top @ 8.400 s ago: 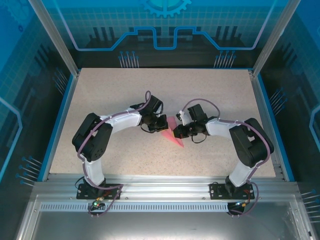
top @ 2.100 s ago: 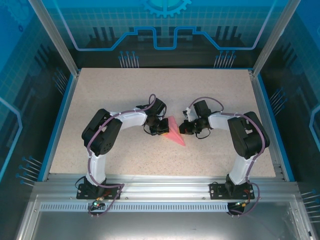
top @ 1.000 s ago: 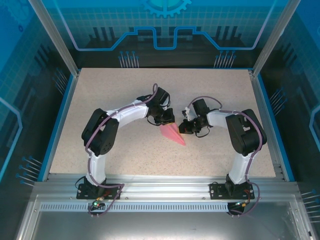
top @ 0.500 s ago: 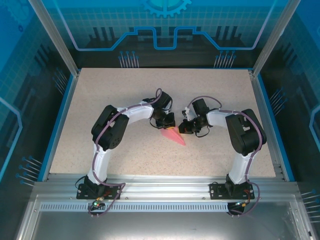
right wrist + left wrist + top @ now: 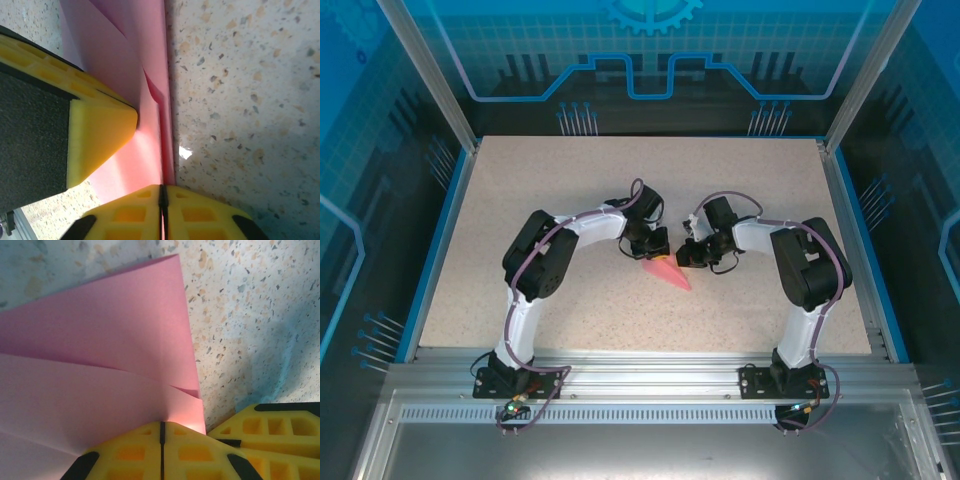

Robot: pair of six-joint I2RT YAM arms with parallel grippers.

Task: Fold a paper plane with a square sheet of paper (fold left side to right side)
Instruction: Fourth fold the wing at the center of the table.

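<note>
I see a speckled beige table point(image 5: 540, 180) edged in blue trim point(image 5: 441, 240), an aluminium rail point(image 5: 650, 368) along its near side, blue-lit panels point(image 5: 740, 50) behind.

Top external sits high behind the arm bases and looks down and forward over the whole worktop point(image 5: 520, 200). Both wrist views point down, very close to the speckled surface. All three views share the paper plane point(image 5: 667, 270) mid-worktop.

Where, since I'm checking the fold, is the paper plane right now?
In the top view the paper plane lies in the middle of the table, wide end between the left fingers and right fingers, tip pointing near-right.
</note>
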